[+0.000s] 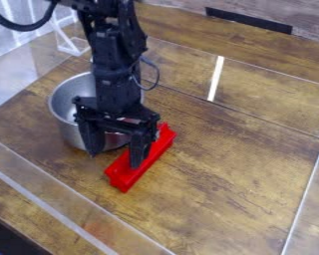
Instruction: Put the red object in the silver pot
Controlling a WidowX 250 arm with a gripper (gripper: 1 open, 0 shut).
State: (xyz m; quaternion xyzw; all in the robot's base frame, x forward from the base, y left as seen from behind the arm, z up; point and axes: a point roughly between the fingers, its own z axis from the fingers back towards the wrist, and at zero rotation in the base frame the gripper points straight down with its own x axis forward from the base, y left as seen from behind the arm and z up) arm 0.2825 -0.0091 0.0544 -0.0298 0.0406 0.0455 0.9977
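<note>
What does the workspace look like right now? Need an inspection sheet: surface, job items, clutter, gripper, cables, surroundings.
Surface: wooden table, dark brown planks, glare streaks.
Red object: lies flat on the table, just right of the pot, not in it yet.
Silver pot: upright on the table, partly hidden behind the arm.
Clutter: nothing seen.
Gripper: open, pointing down, low over the red object, fingers on either side; contact cannot be told.
Cables: a black cable loops off the arm at top left.
Surroundings: clear panel along the left and front edges; dark slot at the top edge.
</note>
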